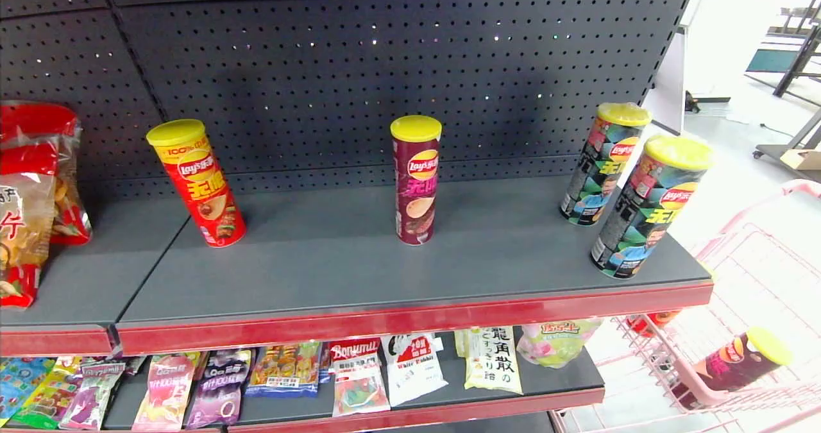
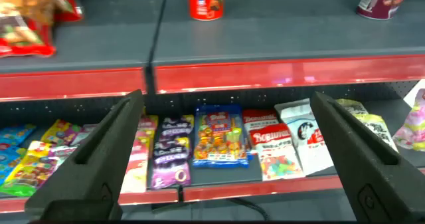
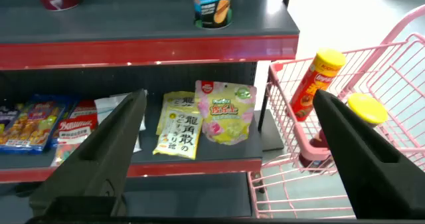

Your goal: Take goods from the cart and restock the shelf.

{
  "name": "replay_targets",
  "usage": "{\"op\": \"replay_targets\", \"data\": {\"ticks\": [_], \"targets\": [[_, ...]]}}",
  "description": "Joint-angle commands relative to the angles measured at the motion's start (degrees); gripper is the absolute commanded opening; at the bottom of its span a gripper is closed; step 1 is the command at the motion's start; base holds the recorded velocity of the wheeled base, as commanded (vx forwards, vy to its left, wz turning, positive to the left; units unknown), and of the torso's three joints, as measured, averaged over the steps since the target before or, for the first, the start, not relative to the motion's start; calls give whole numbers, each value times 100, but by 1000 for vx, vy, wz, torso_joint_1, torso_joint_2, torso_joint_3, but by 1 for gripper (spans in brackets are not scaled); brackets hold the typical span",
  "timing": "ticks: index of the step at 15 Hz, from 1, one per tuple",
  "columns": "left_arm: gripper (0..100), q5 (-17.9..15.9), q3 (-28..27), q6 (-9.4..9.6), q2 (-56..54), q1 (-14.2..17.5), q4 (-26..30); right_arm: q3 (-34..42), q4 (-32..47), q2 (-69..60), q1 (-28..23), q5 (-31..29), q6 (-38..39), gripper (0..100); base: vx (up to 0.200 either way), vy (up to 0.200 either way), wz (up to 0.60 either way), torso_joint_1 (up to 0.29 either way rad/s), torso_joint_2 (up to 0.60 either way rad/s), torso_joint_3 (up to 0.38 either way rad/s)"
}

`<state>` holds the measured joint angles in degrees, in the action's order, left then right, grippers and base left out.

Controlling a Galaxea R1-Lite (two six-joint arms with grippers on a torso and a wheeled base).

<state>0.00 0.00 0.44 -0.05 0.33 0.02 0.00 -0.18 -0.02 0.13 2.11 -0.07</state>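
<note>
We are at the picking step: left gripper [image 2: 227,96] and right gripper [image 3: 229,94] both gape empty. Next, the right should reach 4 o'clock for the can [image 1: 737,362] in the cart [image 1: 798,188].

Left fingers [image 2: 106,151] and right fingers [image 3: 106,151]: dark, tapering, seemingly matte plastic.

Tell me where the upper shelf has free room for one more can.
Bare shelf lies between the red can and the maroon can, and from the maroon can to the two patterned cans. Crowded: right end, and left by the snack bags.
</note>
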Motion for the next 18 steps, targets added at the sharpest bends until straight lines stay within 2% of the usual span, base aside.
{"op": "replay_targets", "data": {"ticks": [1,7,13,18], "targets": [[100,0,0,0,5,2,-2,0,1,2,13,0,-1,100,0,-200,0,17,7,-2],[100,0,0,0,5,2,-2,0,1,2,13,0,-1,100,0,-200,0,0,3,0],[100,0,0,0,5,2,-2,0,1,2,13,0,-1,100,0,0,0,0,0,0],[100,0,0,0,5,2,6,0,1,2,4,0,-1,100,0,0,-600,-1,1,2]]}}
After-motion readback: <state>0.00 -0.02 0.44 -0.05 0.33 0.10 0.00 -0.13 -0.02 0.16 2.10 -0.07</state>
